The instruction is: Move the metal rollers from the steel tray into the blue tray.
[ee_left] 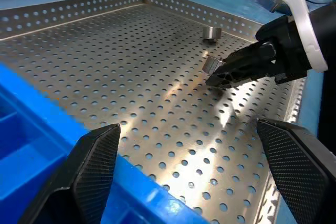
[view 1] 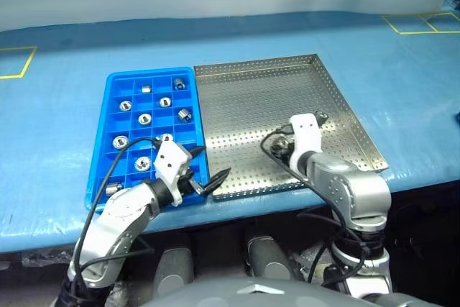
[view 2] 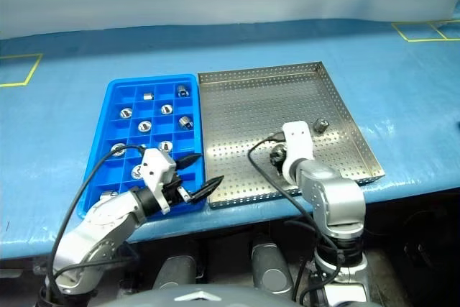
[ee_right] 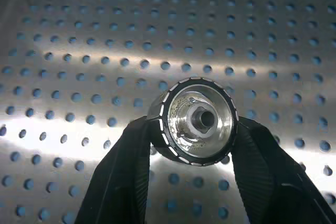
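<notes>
One metal roller (ee_right: 192, 121) clenched between the right gripper (ee_left: 218, 78) fingers, above the steel tray (view 1: 244, 98) near its front edge. One roller (view 2: 321, 125) loose by the tray's right edge. Several rollers (view 1: 144, 118) sit in blue tray (view 1: 111, 106) compartments. Left gripper (view 2: 201, 175) spread wide, empty, over the blue tray's front right corner.

Left pincer (view 2: 195, 174) agape, right pincer (ee_right: 191, 129) clamped.

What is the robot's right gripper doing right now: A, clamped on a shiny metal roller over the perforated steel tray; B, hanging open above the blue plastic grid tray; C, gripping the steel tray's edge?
A: the right gripper pinches a shiny metal roller over the perforated steel tray.
</notes>
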Controlling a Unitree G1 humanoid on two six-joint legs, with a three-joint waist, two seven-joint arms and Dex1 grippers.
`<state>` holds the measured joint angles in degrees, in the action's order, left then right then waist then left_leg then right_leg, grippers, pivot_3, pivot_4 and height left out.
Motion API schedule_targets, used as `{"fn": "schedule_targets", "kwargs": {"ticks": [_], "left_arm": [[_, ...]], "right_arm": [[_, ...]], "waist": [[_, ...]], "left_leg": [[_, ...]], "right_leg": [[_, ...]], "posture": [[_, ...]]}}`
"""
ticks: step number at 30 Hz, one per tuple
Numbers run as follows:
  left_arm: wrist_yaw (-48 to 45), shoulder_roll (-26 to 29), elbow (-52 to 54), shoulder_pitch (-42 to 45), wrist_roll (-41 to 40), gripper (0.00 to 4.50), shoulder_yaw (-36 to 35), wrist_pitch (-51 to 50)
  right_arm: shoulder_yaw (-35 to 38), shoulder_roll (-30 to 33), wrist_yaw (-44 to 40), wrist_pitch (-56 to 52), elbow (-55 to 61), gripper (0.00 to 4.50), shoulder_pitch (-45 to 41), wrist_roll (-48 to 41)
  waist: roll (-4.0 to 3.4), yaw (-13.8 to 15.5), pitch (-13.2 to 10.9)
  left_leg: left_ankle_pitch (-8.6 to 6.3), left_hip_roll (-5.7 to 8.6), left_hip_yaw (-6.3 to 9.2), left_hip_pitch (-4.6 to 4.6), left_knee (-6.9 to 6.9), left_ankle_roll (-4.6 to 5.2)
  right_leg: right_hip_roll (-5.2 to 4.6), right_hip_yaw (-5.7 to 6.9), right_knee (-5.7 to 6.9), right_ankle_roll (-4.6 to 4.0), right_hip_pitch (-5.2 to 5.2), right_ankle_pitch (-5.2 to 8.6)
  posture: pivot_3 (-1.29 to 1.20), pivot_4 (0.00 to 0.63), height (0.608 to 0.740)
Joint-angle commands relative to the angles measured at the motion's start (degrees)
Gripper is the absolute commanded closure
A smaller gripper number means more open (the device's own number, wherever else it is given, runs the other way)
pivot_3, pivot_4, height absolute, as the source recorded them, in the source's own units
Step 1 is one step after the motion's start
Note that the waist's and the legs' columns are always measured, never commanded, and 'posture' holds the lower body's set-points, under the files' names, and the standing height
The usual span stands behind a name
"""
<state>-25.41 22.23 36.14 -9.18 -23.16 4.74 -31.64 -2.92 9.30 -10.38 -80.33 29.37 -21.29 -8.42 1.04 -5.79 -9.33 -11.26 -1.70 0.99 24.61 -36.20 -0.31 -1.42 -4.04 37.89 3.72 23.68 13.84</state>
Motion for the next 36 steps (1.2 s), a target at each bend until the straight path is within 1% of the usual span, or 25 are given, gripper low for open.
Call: {"fn": "schedule_targets", "kwargs": {"ticks": [1,2,4,7,10,12,14,18,28,29,30,31,35,36], "left_arm": [[1.92,-2.33,3.53,-3.96,0.03,0.00,-4.28,6.14],[2.05,-2.52,3.70,-4.94,0.83,0.00,-4.60,7.40],[1.29,-1.14,4.53,-8.03,2.45,0.00,-4.65,9.08],[0.69,-0.65,7.01,-12.49,1.65,0.00,-5.80,10.43],[1.20,-0.68,8.16,-14.38,1.40,0.00,-6.73,10.68],[1.29,-0.55,8.65,-15.02,1.24,0.00,-7.07,10.76],[1.29,-0.51,9.00,-15.29,1.15,0.00,-7.00,10.84],[1.21,-0.45,9.12,-14.91,1.29,0.00,-5.99,10.71],[0.61,-0.36,8.61,-13.96,0.96,0.00,-4.55,10.62],[0.44,-0.27,8.55,-13.87,0.85,0.00,-4.49,10.57],[0.23,-0.13,8.49,-13.78,0.77,0.00,-4.45,10.50],[0.02,0.00,8.41,-13.63,0.70,0.00,-4.44,10.45],[-0.69,0.36,7.84,-12.07,0.18,0.00,-4.59,9.77],[-0.84,0.48,7.63,-11.28,-0.01,0.00,-4.55,9.52]], "right_arm": [[-5.89,-0.47,-2.53,3.87,-0.35,2.64,-5.92,-1.96],[-6.77,-0.63,-2.86,4.33,-0.90,2.64,-6.94,-2.19],[-9.10,-1.78,-3.76,5.64,-2.33,2.64,-9.37,-2.91],[-12.87,-4.57,-4.94,7.23,-4.34,2.64,-11.91,-4.26],[-15.83,-5.99,-5.28,7.94,-5.35,2.64,-12.66,-4.62],[-17.20,-6.98,-5.39,7.68,-5.59,2.64,-12.75,-5.14],[-18.57,-7.81,-5.62,6.84,-5.62,2.64,-12.74,-5.90],[-21.01,-7.11,-5.74,6.21,-6.63,2.64,-12.84,-5.85],[-22.04,-4.93,-4.31,3.98,-11.47,2.64,-12.61,-4.50],[-22.09,-4.78,-4.20,3.80,-11.34,1.89,-12.57,-4.50],[-22.13,-4.66,-4.07,3.65,-11.15,1.67,-12.50,-4.48],[-22.06,-4.55,-3.94,3.51,-10.85,1.31,-12.36,-4.48],[-19.53,-4.97,-2.97,2.73,-8.72,0.11,-11.49,-4.88],[-18.18,-5.04,-2.66,2.77,-7.57,0.05,-11.13,-5.03]], "waist": [[0.00,0.60,0.00],[0.03,1.17,0.02],[0.04,2.27,0.02],[0.05,3.59,0.01],[0.05,4.65,0.01],[0.05,5.31,0.01],[0.05,5.47,0.01],[0.05,5.48,0.01],[0.08,5.59,0.04],[0.09,5.65,0.05],[0.09,5.73,0.06],[0.09,5.86,0.06],[0.09,6.39,0.07],[0.09,6.60,0.07]], "left_leg": [[0.00,0.00,0.00,-0.01,0.02,0.00],[0.00,0.00,0.02,-0.01,0.04,0.00],[0.00,0.01,0.12,0.01,0.08,-0.01],[-0.02,0.04,0.16,0.08,0.14,-0.02],[-0.02,0.05,0.15,0.09,0.15,-0.04],[-0.02,0.04,0.16,0.07,0.13,-0.04],[-0.02,0.04,0.16,0.07,0.10,-0.04],[-0.02,0.02,0.14,0.06,0.07,-0.04],[-0.02,0.01,0.15,0.02,0.08,-0.04],[-0.02,0.01,0.15,0.01,0.07,-0.04],[-0.02,0.01,0.15,-0.02,0.06,-0.04],[-0.02,0.02,0.16,-0.03,0.05,-0.04],[-0.02,0.05,0.17,-0.04,-0.02,-0.04],[-0.02,0.05,0.16,-0.06,-0.04,-0.05]], "right_leg": [[0.00,0.00,-0.01,0.02,0.01,-0.02],[0.00,0.02,0.00,0.04,0.00,-0.03],[0.02,0.09,0.01,0.07,0.00,-0.05],[-0.03,0.12,-0.06,-0.09,0.02,-0.09],[-0.08,0.15,-0.08,-0.32,0.02,0.05],[-0.08,0.19,-0.08,-0.31,0.00,0.12],[-0.10,0.21,-0.08,-0.27,-0.02,0.15],[-0.10,0.22,-0.07,-0.25,-0.01,0.16],[-0.08,0.25,-0.05,-0.28,-0.04,0.16],[-0.09,0.26,-0.05,-0.27,-0.05,0.16],[-0.09,0.25,-0.06,-0.27,-0.08,0.16],[-0.09,0.25,-0.06,-0.26,-0.09,0.17],[-0.16,0.27,-0.09,-0.22,-0.01,0.19],[-0.18,0.28,-0.10,-0.22,0.05,0.19]], "posture": [[0.05,0.150,0.740],[0.06,0.150,0.740],[0.09,0.150,0.740],[0.12,0.150,0.740],[0.15,0.150,0.740],[0.16,0.150,0.740],[0.16,0.150,0.740],[0.15,0.150,0.740],[0.14,0.150,0.740],[0.14,0.150,0.740],[0.14,0.150,0.740],[0.14,0.150,0.740],[0.08,0.150,0.740],[0.07,0.150,0.740]]}}
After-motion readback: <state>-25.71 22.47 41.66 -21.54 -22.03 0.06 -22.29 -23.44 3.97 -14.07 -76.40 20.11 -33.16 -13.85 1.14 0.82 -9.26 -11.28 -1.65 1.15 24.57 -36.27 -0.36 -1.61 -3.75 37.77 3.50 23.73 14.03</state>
